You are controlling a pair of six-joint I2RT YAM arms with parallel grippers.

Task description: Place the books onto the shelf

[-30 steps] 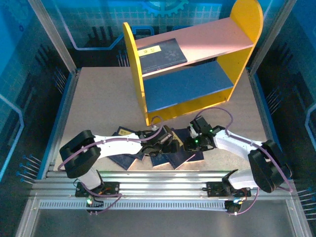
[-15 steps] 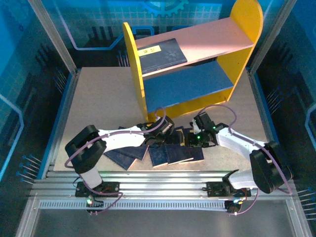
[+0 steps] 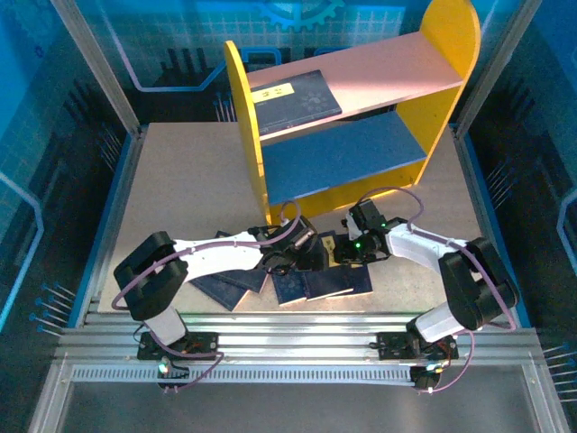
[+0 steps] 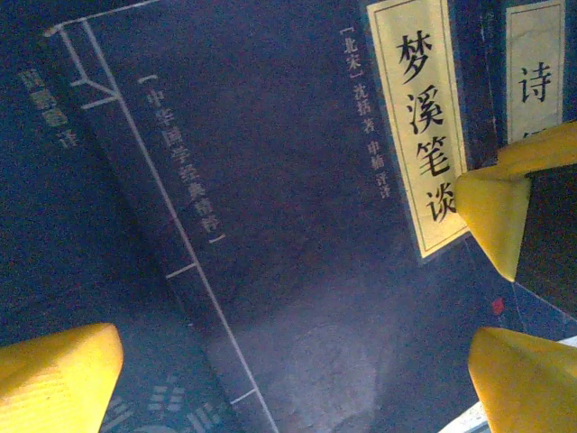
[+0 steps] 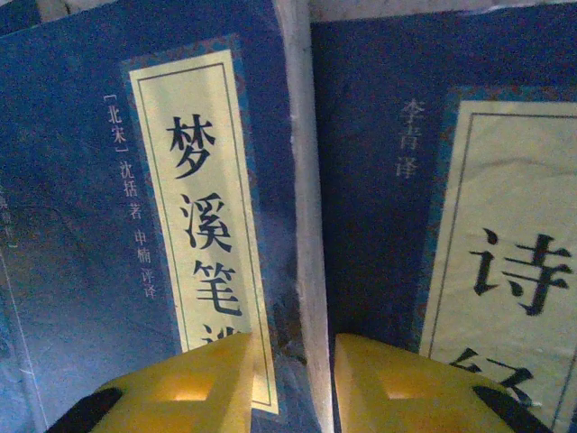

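Nearest the arm bases, a ribbed aluminium rail (image 3: 288, 325) runs along the table's front edge. Just beyond it, several thin dark navy-blue books (image 3: 311, 281) with pale yellow label strips lie flat in an overlapping fan on the pale wooden tabletop (image 3: 180, 180). Open board lies to the left of the fan. Only a narrow strip separates its far edge from the foot of the shelf.

Both arms reach low and inward, elbows out. The left gripper (image 3: 302, 253) and the right gripper (image 3: 349, 248) stand close together over the fan's far edge.

- **Left wrist view:** the left gripper (image 4: 288, 370) hangs over a cover with its yellow fingers spread wide, released and grasping nothing. Another yellow fingertip (image 4: 494, 212) sits beside the foot of a label strip (image 4: 419, 126).
- **Right wrist view:** the right gripper (image 5: 293, 379) has its fingers almost together, and a book's pale page edge (image 5: 302, 180) runs into the slim gap. Whether they pinch it cannot be told.

The arms cover parts of the fan, so the book count is uncertain. The neighbouring label (image 5: 505, 253) is cut off by the frame.

Farthest back stands the two-tier shelf (image 3: 248, 135), with yellow rounded side panels, a pink upper board (image 3: 388, 72) and a blue lower board (image 3: 343, 158). One book (image 3: 297, 99) lies flat at the pink board's left end.
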